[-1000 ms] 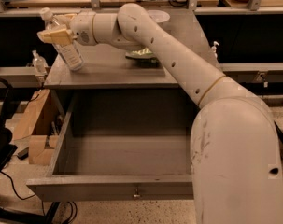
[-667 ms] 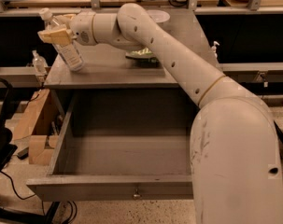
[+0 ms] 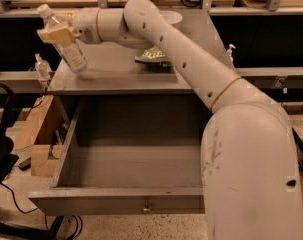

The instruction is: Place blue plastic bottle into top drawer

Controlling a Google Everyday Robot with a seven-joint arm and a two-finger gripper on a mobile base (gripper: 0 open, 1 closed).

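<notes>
Blue plastic bottle point(image 3: 73, 54), clear with a white cap, sits in the upper left of the frame, tilted with its cap toward the top left corner and its base low over the left end of the grey table point(image 3: 116, 76). The gripper point(image 3: 56, 35) is clamped around the bottle's upper half, on a pale arm point(image 3: 191, 69) reaching in from the lower right. Below, the top drawer point(image 3: 116, 199) stands pulled open across the lower half. A green object point(image 3: 153, 59) lies on the table at upper centre.
</notes>
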